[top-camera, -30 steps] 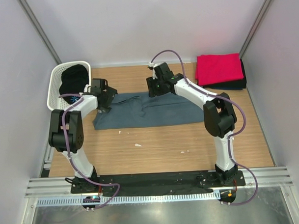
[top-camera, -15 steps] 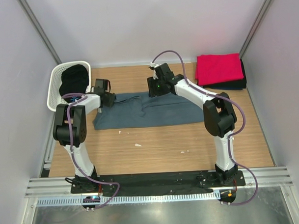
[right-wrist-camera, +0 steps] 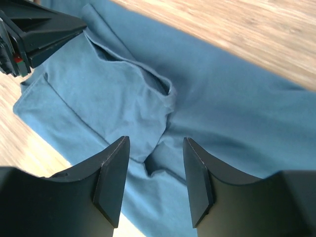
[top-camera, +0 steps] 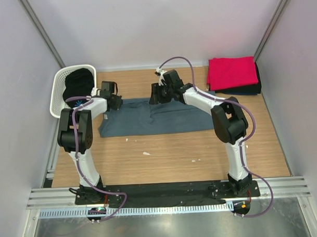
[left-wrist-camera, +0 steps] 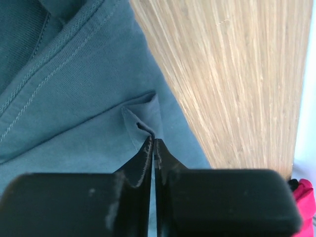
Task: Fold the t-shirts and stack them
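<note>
A slate blue-grey t-shirt (top-camera: 153, 117) lies spread across the middle of the table. My left gripper (top-camera: 115, 102) sits at the shirt's far left corner. In the left wrist view, the left gripper (left-wrist-camera: 153, 141) is shut, with a small raised fold of the blue-grey cloth (left-wrist-camera: 74, 98) pinched at its tips. My right gripper (top-camera: 153, 93) hovers over the shirt's far edge near the middle. In the right wrist view, the right gripper (right-wrist-camera: 155, 144) stands open above a crease in the cloth (right-wrist-camera: 168, 98), holding nothing. A folded red t-shirt (top-camera: 231, 72) rests on a black one (top-camera: 251, 88) at the back right.
A white perforated basket (top-camera: 57, 88) stands at the back left with a black shirt (top-camera: 77, 82) inside, close behind the left arm. White walls enclose the table on three sides. Small white scraps (top-camera: 146, 153) lie on the wood in front of the shirt.
The left gripper has gone from wide open to shut on the shirt's corner. The right gripper has shifted slightly left along the shirt's far edge.
</note>
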Robot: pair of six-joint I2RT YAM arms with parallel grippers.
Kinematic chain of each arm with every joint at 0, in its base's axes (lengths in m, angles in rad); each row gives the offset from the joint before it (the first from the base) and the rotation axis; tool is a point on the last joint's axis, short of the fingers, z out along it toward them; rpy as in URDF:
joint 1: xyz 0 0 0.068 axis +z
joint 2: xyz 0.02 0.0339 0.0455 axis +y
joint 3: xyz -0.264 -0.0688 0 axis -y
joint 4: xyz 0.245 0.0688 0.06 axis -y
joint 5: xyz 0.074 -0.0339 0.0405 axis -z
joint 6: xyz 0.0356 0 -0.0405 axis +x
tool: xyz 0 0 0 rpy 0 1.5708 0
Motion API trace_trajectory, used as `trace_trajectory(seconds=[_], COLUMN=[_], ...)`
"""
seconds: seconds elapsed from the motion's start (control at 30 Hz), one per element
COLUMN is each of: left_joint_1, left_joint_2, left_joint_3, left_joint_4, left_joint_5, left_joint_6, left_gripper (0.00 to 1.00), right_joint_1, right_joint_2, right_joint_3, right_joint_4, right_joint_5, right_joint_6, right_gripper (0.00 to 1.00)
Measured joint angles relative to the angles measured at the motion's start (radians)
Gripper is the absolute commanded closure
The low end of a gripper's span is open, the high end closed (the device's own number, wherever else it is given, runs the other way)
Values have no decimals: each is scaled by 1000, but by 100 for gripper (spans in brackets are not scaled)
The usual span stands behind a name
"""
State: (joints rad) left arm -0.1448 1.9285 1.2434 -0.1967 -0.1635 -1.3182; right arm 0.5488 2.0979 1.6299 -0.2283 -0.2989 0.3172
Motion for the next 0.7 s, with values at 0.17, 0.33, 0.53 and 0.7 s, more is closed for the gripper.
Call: trace_trajectory(seconds=[0.17, 0.33, 0.53, 0.7], left_joint_1=[0, 0, 0, 0], left_joint_2=[31, 36, 37, 55], left_joint_3=[2, 5, 51, 118], left_joint_4=[5, 6, 5, 10], left_joint_5=[-3, -10, -19, -21], left_joint_6=[15, 28, 74, 109], left_gripper=[100, 100, 100, 100], right_joint_1=[2, 3, 6, 10], right_joint_2=[53, 102, 114, 132], right_joint_3=[26, 50, 50, 53], right_joint_4=[17, 16, 46, 72], right_joint_5=[3, 11, -10, -13], right_joint_6=[-20, -63, -77, -70], right_gripper=[50, 50, 51, 56])
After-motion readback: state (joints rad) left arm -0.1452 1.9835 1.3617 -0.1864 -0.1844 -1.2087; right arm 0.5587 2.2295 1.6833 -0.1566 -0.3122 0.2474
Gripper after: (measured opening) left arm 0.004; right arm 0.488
